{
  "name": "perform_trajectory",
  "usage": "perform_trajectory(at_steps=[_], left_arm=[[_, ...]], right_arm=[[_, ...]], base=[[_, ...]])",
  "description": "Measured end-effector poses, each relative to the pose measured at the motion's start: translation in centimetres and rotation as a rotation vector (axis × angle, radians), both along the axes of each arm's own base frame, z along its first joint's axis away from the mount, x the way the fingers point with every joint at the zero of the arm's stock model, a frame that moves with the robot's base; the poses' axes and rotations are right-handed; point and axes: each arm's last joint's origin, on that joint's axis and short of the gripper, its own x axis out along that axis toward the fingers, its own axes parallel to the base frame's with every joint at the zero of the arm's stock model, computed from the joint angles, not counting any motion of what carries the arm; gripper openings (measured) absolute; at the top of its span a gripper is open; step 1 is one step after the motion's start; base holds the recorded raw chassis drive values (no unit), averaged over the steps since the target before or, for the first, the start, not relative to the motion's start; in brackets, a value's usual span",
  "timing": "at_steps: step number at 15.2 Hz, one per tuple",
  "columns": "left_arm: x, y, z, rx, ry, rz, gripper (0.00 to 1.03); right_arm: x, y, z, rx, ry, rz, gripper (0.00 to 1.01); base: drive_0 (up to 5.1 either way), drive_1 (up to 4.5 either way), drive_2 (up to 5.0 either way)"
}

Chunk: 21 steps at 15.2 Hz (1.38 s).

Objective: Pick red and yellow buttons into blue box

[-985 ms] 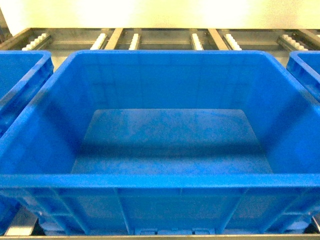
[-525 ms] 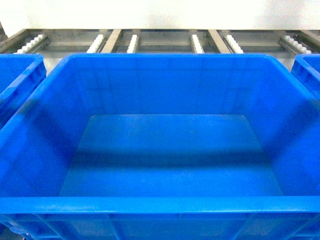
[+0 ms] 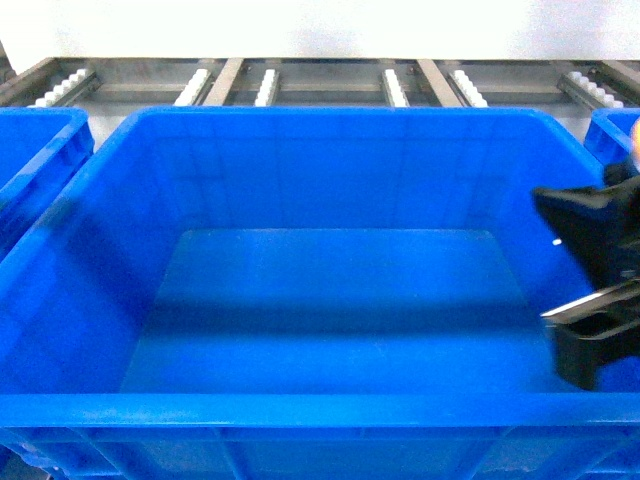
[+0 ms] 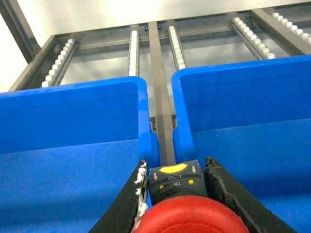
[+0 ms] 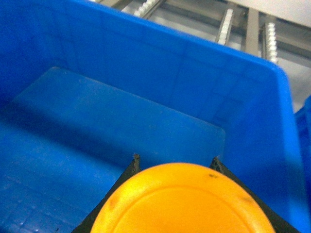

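The blue box point(image 3: 300, 408) fills the head view, and nothing lies on its floor. My right gripper point(image 3: 575, 285) comes in from the right edge over the box's right side. In the right wrist view this gripper point(image 5: 175, 160) is shut on the yellow button point(image 5: 182, 201), whose orange-yellow cap hides its body, above the inside of the box point(image 5: 170, 73). My left gripper point(image 4: 175, 162) is shut on the red button point(image 4: 192, 216) by its black switch body point(image 4: 175, 180). It hangs over the gap between the blue box point(image 4: 233, 73) and a neighbouring bin. The left gripper does not show in the head view.
Another blue bin point(image 3: 45, 135) stands to the left of the box and one more point(image 3: 612, 135) to the right. A metal roller-conveyor frame point(image 3: 230, 80) runs behind them, and a metal rail point(image 4: 163, 116) passes between the two bins in the left wrist view.
The right gripper has come into the head view from the right, over the box. Before that the head view moved closer to the box.
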Motion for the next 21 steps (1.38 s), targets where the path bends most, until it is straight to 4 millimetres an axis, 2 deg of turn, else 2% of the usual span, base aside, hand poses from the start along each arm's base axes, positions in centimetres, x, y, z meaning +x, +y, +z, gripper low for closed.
perform_trajectory(at_steps=[3, 5, 6, 8, 10, 11, 13, 16, 18, 21], left_arm=[[0.0, 0.0, 0.0, 0.000, 0.000, 0.000, 0.30], [0.0, 0.0, 0.0, 0.000, 0.000, 0.000, 0.30], [0.0, 0.0, 0.0, 0.000, 0.000, 0.000, 0.30], [0.0, 0.0, 0.0, 0.000, 0.000, 0.000, 0.30], [0.0, 0.0, 0.0, 0.000, 0.000, 0.000, 0.30], [0.0, 0.0, 0.0, 0.000, 0.000, 0.000, 0.30], [0.0, 0.0, 0.0, 0.000, 0.000, 0.000, 0.30], [0.0, 0.0, 0.0, 0.000, 0.000, 0.000, 0.30], [0.0, 0.0, 0.0, 0.000, 0.000, 0.000, 0.30], [0.0, 0.0, 0.0, 0.000, 0.000, 0.000, 0.30]], right_arm=[[4.8, 2.2, -2.8, -0.096, 0.181, 0.058, 0.37], [8.1, 2.8, -4.9, -0.145, 0.277, 0.058, 0.37], [8.2, 2.7, -5.1, -0.155, 0.289, 0.063, 0.37], [8.2, 2.8, -5.0, -0.152, 0.279, 0.070, 0.62], [7.6, 2.7, -4.3, -0.128, 0.235, 0.069, 0.91], [7.0, 2.1, -3.3, -0.099, 0.191, 0.051, 1.00], [5.9, 0.0, -1.0, -0.049, 0.079, -0.007, 0.98], [5.2, -1.4, -0.1, -0.026, 0.023, -0.044, 0.98], [2.7, -4.9, 1.7, 0.016, -0.041, -0.136, 0.98], [-0.6, -7.8, 4.5, 0.091, -0.141, -0.200, 0.98]], base=[[0.0, 0.00, 0.0], [0.0, 0.00, 0.0], [0.0, 0.00, 0.0], [0.0, 0.00, 0.0], [0.0, 0.00, 0.0], [0.0, 0.00, 0.0], [0.0, 0.00, 0.0], [0.0, 0.00, 0.0], [0.0, 0.00, 0.0], [0.0, 0.00, 0.0]])
